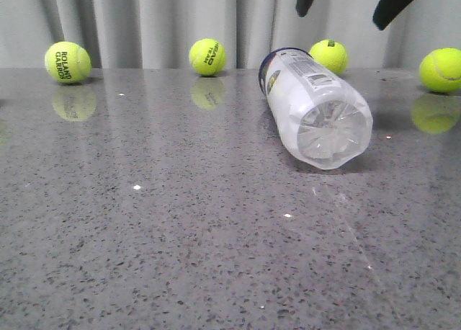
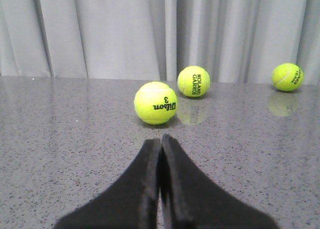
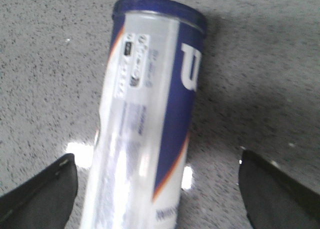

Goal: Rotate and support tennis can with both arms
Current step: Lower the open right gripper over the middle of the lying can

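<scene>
Speckled grey stone worktop point(image 1: 180, 258), bare in the foreground. Mid-distance, right of centre: tall clear plastic tennis can point(image 1: 315, 106) with white label and navy rim, lying on its side, ribbed base toward the camera, navy end angled away. Right gripper point(image 3: 157, 189), black and two-fingered, hangs above it, spread wide, fingers straddling the can without touching. Left gripper point(image 2: 161, 189) clenched on nothing, low over the worktop, aimed at a yellow-green Wilson tennis ball point(image 2: 155, 102); can not in its view. Farther back, more yellow-green tennis balls point(image 1: 68, 62) lined along the grey curtain point(image 1: 144, 20). Risk, as judged: a round can on smooth stone could roll or skid if one finger lands first, and a nudged can may scatter nearby balls.
</scene>
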`<state>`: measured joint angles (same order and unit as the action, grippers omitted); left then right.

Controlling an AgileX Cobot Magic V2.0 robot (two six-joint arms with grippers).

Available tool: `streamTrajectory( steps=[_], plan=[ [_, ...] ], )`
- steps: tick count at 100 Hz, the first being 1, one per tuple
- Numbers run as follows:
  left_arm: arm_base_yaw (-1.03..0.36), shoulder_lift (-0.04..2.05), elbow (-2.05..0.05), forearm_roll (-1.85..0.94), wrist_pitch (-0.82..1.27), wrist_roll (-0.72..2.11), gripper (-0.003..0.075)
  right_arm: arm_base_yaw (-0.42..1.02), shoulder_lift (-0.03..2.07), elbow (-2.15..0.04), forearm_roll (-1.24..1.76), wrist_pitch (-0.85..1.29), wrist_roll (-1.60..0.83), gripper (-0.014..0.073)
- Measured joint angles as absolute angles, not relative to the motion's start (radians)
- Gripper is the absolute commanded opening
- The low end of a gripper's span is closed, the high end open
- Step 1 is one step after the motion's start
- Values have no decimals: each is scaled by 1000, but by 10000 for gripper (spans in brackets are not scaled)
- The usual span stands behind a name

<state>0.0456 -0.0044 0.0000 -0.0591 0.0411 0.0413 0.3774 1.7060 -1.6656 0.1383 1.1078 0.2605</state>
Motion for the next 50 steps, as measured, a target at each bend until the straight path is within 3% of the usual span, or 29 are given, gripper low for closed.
streamTrajectory(
  steps=[50],
  plan=[
    [46, -4, 0, -59, 41, 41, -20, 377, 1928, -1794, 202, 1155, 292, 645]
  ],
)
